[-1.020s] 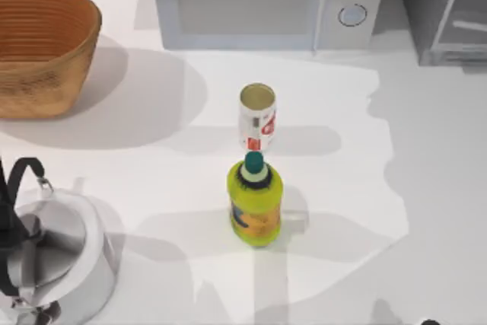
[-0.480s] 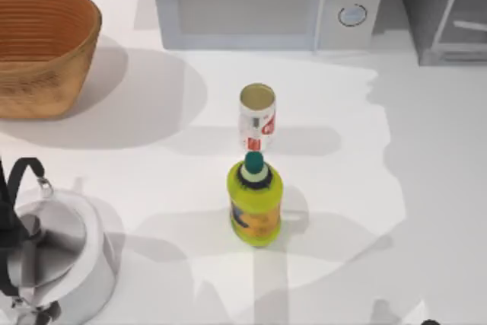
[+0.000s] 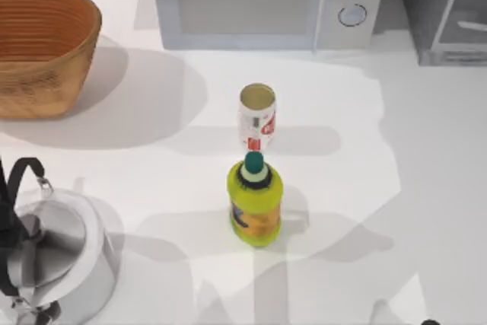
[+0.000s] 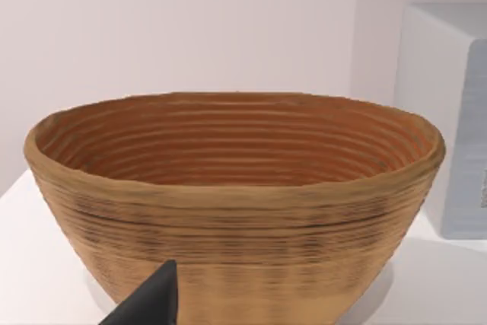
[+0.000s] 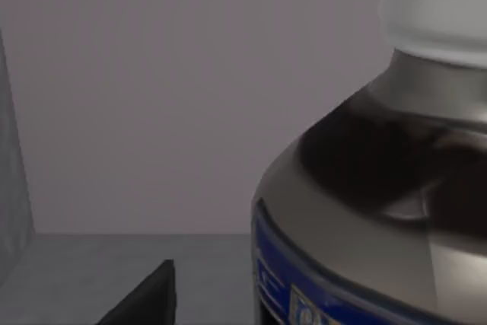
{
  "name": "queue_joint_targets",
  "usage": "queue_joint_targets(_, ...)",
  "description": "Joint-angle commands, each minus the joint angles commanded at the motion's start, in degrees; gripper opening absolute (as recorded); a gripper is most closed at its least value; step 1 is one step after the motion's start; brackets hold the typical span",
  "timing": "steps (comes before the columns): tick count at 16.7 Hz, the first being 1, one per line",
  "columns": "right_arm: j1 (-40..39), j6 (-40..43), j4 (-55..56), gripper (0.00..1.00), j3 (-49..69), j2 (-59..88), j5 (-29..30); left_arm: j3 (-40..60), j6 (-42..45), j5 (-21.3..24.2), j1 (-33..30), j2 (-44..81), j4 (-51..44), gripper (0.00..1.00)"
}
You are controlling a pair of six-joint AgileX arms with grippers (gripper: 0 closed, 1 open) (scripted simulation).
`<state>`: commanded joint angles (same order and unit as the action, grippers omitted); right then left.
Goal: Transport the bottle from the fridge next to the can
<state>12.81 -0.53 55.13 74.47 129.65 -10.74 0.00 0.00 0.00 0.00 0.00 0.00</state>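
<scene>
Bottle (image 5: 380, 180): dark glossy body, pale cap, blue-edged label; inside the fridge (image 3: 445, 9), close before the right wrist camera, grey walls behind. Right finger (image 5: 144, 298) beside it; grip state cannot tell. Can (image 3: 257, 118) left of fridge, behind the yellow-green bottle (image 3: 255, 202). Left finger (image 4: 148, 302) facing the basket (image 4: 236, 195); cannot tell.

Bright, soft shadows; bottle (image 5: 380, 211) perhaps blurred.

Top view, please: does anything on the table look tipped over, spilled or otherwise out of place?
Nothing stands out. The can and the yellow-green bottle both stand upright, one behind the other mid-table, with no spill around them. The wicker basket, kettle and microwave sit squarely too.
</scene>
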Motion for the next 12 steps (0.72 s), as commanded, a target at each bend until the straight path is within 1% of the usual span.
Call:
queue_joint_targets(2,0.0,0.0,0.0,1.0,0.0,0.0,0.0,0.0,0.0,0.0,0.0,0.0,0.0,1.0)
queue_joint_targets(12,0.0,0.0,0.0,0.25,0.0,0.0,0.0,0.0,0.0,0.0,0.0,0.0,0.0,1.0)
